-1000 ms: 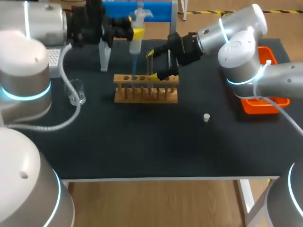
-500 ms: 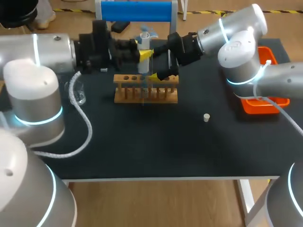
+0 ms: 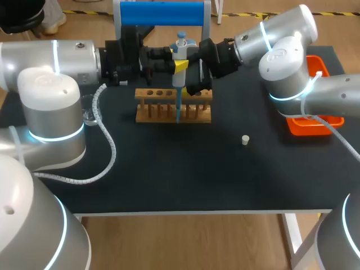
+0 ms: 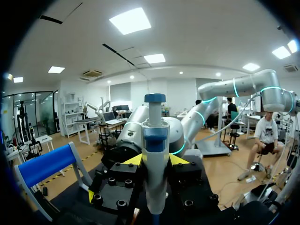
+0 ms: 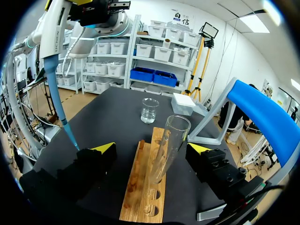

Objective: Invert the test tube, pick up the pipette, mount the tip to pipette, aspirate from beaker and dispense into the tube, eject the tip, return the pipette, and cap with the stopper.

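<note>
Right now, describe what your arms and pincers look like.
Both arms are rounded silver-grey shells with glowing cyan rings at the joints: left arm, right arm. A white ribbed hose runs along the left one. The left pincer and right pincer are blocky black with bolt heads and yellow tips.

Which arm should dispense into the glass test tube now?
Left. The left gripper is shut on the white pipette with the blue tip, close by the wooden rack. The right gripper stands open around the clear glass test tube.
</note>
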Tool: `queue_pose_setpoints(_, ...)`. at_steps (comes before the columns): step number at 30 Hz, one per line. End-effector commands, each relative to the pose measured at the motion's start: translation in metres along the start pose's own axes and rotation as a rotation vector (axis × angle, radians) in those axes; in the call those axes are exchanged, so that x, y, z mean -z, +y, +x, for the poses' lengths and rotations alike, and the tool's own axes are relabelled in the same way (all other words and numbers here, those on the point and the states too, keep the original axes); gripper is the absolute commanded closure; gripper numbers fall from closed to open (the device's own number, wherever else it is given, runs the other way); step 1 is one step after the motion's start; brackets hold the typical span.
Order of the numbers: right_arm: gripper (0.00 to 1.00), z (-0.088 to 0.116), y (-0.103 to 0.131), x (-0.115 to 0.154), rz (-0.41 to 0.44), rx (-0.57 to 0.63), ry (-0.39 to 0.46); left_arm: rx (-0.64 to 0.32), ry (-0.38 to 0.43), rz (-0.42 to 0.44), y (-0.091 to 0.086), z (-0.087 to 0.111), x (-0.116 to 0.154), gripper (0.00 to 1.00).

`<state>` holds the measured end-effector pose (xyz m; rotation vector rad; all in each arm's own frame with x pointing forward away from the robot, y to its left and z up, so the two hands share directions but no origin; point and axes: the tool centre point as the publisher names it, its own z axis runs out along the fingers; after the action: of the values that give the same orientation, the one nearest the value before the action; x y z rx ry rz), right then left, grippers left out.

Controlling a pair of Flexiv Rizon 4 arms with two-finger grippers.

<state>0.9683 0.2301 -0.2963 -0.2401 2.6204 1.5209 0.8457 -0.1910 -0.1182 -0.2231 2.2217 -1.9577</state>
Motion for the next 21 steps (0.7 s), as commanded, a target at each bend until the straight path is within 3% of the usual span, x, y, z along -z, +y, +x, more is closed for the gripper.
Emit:
queue_pose_setpoints(1, 0.0, -0.0009, -0.0002, 0.0002, 0.001, 0.0, 0.003, -0.004, -0.017, 0.002, -0.0022, 0.0049, 0.0052, 1.0)
queue_pose_setpoints(21, 0.0, 0.0001, -0.0012, 0.0018, -0.001, -0.003, -0.001, -0.008, -0.024, -0.001, -0.0035, 0.0058, 0.0064, 1.0)
